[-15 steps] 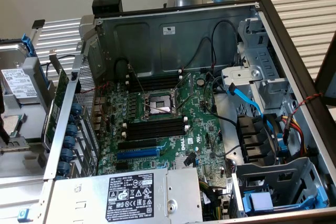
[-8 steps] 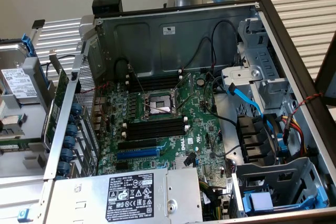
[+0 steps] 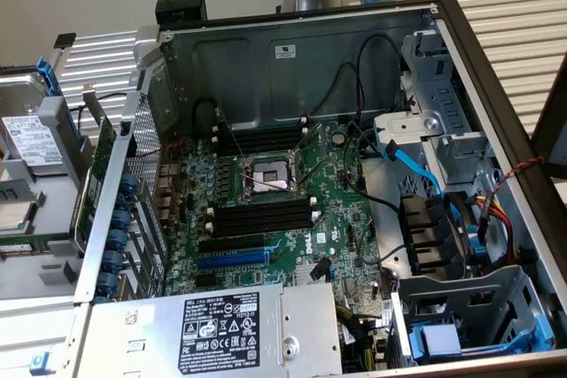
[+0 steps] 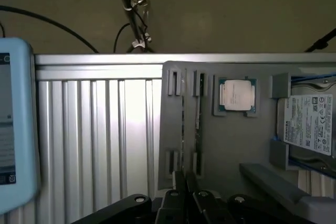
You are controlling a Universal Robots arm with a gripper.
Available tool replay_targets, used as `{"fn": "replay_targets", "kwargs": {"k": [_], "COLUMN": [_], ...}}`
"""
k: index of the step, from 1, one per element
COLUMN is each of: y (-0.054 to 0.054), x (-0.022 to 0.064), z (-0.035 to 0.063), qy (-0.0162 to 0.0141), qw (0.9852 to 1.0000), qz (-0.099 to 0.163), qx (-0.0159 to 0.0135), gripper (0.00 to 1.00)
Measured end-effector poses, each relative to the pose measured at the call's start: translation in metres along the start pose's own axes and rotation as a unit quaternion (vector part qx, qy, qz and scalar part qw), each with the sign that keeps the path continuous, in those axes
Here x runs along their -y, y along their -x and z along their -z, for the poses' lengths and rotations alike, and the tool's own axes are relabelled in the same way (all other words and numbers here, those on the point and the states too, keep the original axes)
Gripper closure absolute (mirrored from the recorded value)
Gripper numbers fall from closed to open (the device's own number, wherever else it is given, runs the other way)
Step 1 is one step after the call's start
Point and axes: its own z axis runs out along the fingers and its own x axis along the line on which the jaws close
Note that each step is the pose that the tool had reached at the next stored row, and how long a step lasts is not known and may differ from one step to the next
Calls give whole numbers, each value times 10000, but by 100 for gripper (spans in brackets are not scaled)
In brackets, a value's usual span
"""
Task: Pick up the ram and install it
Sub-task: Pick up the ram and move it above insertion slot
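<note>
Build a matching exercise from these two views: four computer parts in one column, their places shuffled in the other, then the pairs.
1. long narrow green ram stick
2. square silver processor chip
3. long blue plastic expansion slot
4. silver metal power supply box

A. on the green motherboard, beside the long black memory slots
B. on edge in a groove of the grey tray
C. along the exterior view's bottom edge
D. flat in a recess of the grey tray

Pairs: 1-B, 2-D, 3-A, 4-C
</note>
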Motion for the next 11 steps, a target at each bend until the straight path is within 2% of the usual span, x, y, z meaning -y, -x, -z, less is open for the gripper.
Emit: {"fn": "replay_targets", "kwargs": {"k": [3, 11], "y": [3, 3], "x": [57, 255], "z": [139, 507], "qy": [1, 6], "qw": [10000, 9999], "qz": [4, 17], "qx": [13, 152], "gripper": [87, 87]}}
